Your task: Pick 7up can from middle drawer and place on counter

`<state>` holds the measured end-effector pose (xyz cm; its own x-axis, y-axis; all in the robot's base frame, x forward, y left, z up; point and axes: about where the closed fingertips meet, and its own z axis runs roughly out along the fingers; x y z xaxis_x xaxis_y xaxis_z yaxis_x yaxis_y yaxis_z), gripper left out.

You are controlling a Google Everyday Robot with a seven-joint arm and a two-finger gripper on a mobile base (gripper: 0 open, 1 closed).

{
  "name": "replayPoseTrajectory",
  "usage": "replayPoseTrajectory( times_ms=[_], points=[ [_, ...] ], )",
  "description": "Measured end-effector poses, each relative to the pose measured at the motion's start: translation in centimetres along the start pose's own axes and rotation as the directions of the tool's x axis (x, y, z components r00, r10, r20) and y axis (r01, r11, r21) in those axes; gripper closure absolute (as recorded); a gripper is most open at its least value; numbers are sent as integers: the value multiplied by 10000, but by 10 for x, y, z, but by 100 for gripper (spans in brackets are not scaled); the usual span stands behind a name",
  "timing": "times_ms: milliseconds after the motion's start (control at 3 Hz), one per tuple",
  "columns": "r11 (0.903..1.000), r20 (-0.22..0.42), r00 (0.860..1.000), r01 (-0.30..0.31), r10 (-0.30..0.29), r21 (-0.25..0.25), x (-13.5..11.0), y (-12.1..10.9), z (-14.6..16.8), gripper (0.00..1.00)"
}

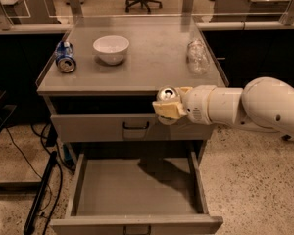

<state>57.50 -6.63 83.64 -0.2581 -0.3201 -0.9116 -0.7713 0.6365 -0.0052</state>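
Note:
My gripper (pixel 167 107) is shut on the 7up can (pixel 166 95), whose silver top with pull tab shows above the cream fingers (pixel 167 110). It holds the can upright in front of the cabinet, level with the front edge of the counter (pixel 152 58), above the open middle drawer (pixel 137 187). The drawer's grey floor is bare. My white arm reaches in from the right.
On the counter stand a white bowl (pixel 111 49), a blue can (pixel 64 58) lying on its side at the left, and a clear plastic bottle (pixel 197 58) at the right. The shut upper drawer front (pixel 103 127) is behind the gripper. Cables lie on the floor at the left.

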Motion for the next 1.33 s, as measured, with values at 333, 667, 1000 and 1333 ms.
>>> replayPoseTrajectory(
  times_ms=[333,667,1000,1333],
  points=[
    [9997,381,9992,63,-72,250,-23,-7,-11,100],
    [9987,893,9954,321,-354,384,-50,-10,-19,100],
    [9987,904,9952,334,-367,385,-51,-10,-19,100],
    [9966,840,9945,569,-617,591,-71,-23,-25,100]
  ],
)
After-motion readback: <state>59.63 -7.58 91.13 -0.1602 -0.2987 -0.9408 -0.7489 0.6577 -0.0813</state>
